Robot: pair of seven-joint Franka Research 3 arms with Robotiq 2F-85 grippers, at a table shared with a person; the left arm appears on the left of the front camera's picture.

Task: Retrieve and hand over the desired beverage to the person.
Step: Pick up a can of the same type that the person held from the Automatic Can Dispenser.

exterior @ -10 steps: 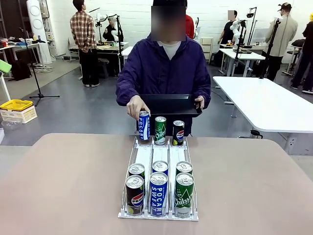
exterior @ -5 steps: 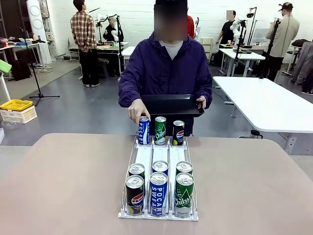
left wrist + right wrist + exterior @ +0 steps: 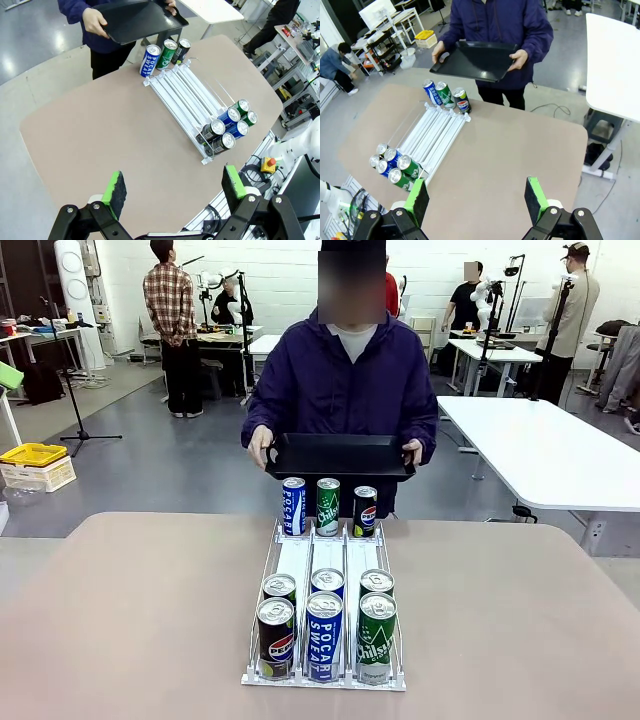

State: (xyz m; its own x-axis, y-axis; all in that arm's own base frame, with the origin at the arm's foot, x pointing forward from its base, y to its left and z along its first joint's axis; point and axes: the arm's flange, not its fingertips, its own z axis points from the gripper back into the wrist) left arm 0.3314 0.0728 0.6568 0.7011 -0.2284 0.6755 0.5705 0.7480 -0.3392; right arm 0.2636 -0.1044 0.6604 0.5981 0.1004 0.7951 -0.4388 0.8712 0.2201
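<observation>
- A person in a dark purple hooded jacket (image 3: 340,380) stands at the far side of the rounded tan table (image 3: 130,610)
- The person holds a flat black rectangular tray (image 3: 340,455) level at waist height, with a hand (image 3: 260,447) gripping each short side
- A white wire rack with three lanes (image 3: 327,558) lies on the middle of the table, running from the robot's side toward the person
- At the rack's far end, just below the tray, three slim cans stand upright side by side: a blue Pocari Sweat can (image 3: 293,506), a green can (image 3: 328,506) and a black Pepsi can (image 3: 365,511)
- At the near end, six more cans (image 3: 324,635) stand in two rows of three
- The left gripper (image 3: 174,185) hangs high over the table's edge, well apart from the rack, with its jaws spread wide and nothing between its green pads (image 3: 115,187)
- The right gripper (image 3: 476,196) hangs high over the table, equally wide and empty, well apart from every can
</observation>
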